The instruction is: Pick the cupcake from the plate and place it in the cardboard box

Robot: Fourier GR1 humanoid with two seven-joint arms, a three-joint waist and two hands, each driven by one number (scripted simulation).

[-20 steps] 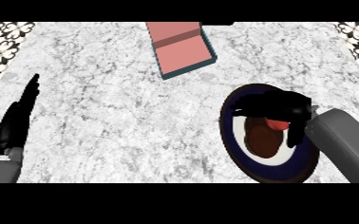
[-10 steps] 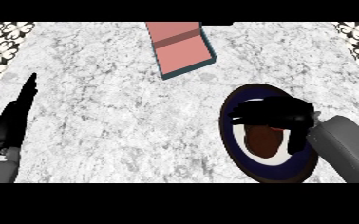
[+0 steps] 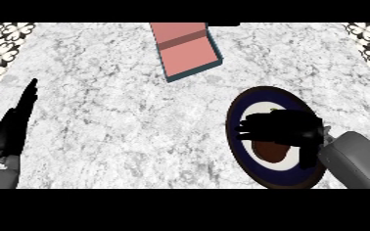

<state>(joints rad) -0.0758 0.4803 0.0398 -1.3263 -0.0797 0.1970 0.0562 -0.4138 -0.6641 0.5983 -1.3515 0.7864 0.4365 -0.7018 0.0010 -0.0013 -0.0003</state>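
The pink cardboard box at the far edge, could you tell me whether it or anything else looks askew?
Yes: the pink cardboard box sits turned at an angle to the marble counter's edge. Otherwise nothing stands out; the dark-rimmed plate lies flat under the right hand.

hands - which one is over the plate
The right hand, at the view's right, covers the cupcake on the plate; the left hand rests open at the left edge.
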